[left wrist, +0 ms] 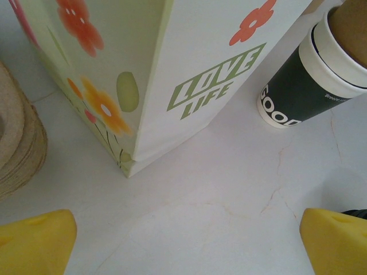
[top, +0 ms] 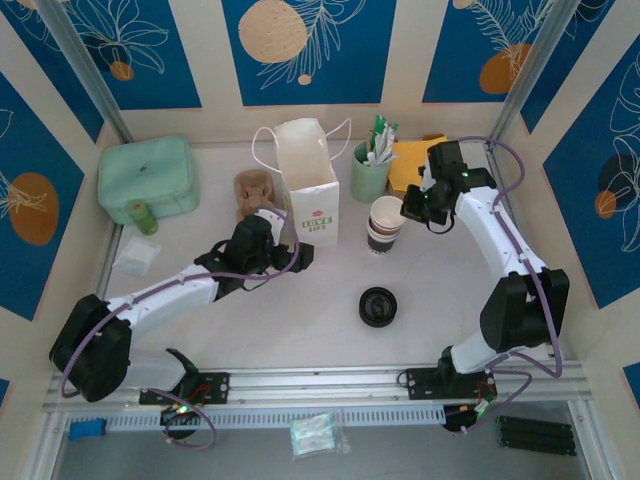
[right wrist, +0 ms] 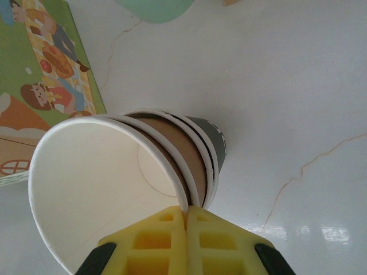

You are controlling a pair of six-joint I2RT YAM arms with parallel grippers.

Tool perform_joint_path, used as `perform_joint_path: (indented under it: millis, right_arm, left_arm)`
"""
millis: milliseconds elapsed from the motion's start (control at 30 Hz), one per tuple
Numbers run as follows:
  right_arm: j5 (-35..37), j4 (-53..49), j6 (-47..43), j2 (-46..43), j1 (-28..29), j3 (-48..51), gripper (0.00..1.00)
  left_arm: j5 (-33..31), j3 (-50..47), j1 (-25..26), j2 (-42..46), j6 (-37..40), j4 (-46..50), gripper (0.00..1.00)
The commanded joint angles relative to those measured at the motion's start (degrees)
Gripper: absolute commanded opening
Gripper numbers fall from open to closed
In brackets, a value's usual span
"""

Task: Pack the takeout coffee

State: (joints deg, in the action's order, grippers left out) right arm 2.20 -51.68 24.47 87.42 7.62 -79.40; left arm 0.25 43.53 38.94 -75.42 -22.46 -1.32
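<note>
Right gripper (right wrist: pixel 186 229) pinching takeout coffee (right wrist: pixel 103 183) rim | base hidden in cups below (right wrist: pixel 217 140) | left gripper (left wrist: pixel 186 243) spread

The white paper bag (left wrist: pixel 229 69) carries "LOVE LIFE" in olive green, with "LOVE" inside a slanted frame and "LIFE" just beneath it, both tilted upward to the right in the upper middle of the left wrist view. In the top view the same two words show small and green on the bag's front face near the centre of the frame, under a red mark (too small to make out). At the upper right of the left wrist view, the white cup with a black band (left wrist: pixel 298 86) bears "GOOD" in large white capitals along the band's lower edge. Further right on the band, a line of tiny pale print is too small to read.
</note>
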Motion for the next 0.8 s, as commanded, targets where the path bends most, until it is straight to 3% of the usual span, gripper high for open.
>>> perform_joint_path:
  millis: [0,167,767]
  right_arm:
    - [-3.27,0.73,0.89,-1.73,-0.39,0.31,0.0]
    - [-6.7,3.36,2.13,-1.74,-1.18,3.32,0.0]
    - [-6.04,4.82,1.4,-1.55,-1.67,4.9,0.0]
  left_arm:
    - [-0.71,0.15,0.58,-0.06,0.31,-1.42,0.99]
    - [-0.16,0.67,0.69,0.39,-0.3,-0.77,1.0]
    - [2.21,3.89,0.75,-0.87,-1.97,0.39,0.99]
